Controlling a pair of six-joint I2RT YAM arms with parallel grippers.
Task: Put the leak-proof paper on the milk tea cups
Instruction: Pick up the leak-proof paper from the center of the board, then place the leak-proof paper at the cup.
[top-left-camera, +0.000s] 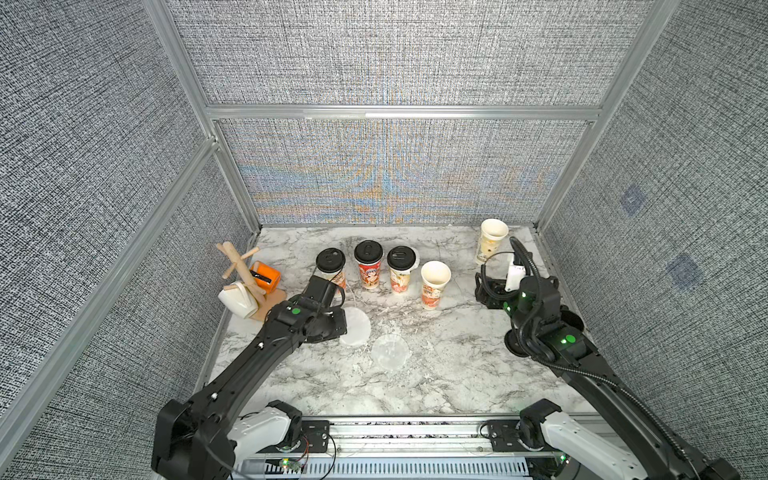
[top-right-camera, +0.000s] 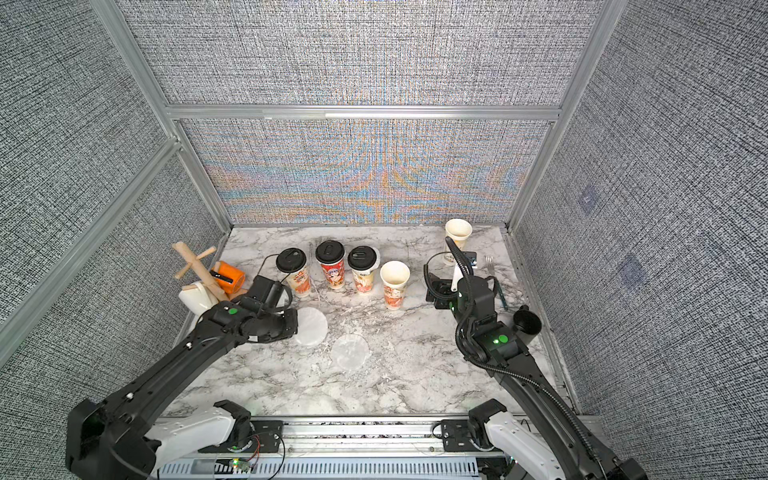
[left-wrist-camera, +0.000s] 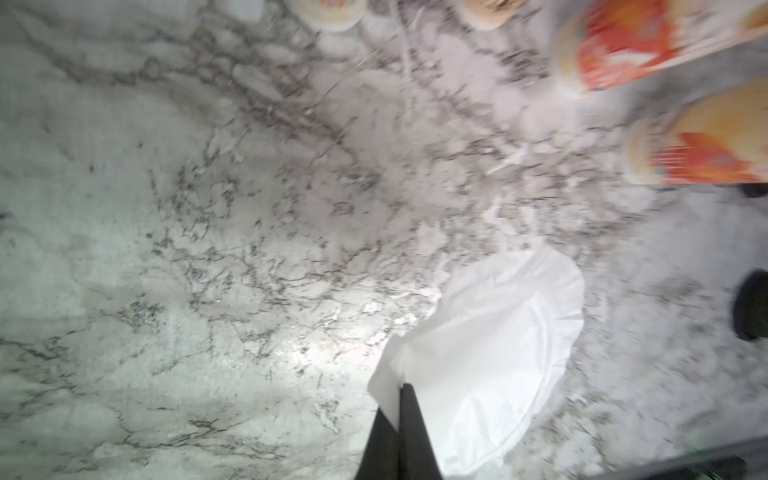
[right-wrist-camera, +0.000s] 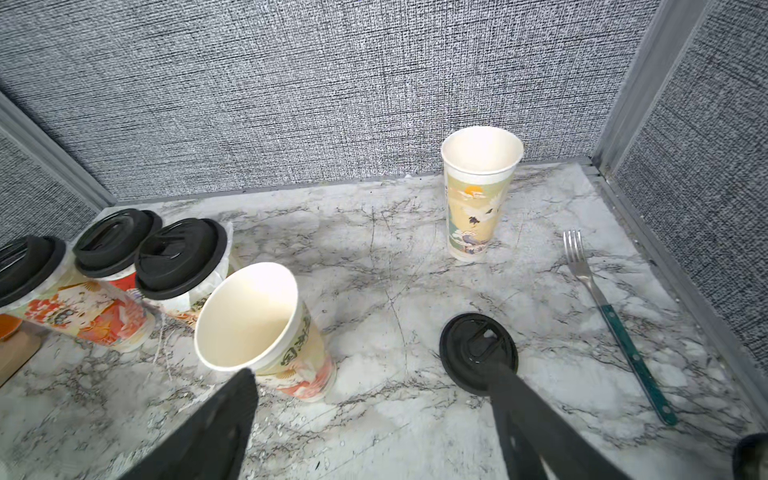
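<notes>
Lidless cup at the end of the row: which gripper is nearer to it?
Right. The right gripper hangs open just beside the lidless cup; the left gripper is near the row's other end, shut on a leak-proof paper disc.

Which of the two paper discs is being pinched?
The whiter disc, its edge clamped in the left gripper; the clearer disc lies untouched.

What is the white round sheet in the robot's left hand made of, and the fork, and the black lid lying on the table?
The white sheet, pinched in the left hand, looks like thin waxy paper or film: it creases and bends. The fork looks like shiny metal with a teal, probably plastic, handle. The black lid seems matte moulded plastic, with crisp raised ridges.
</notes>
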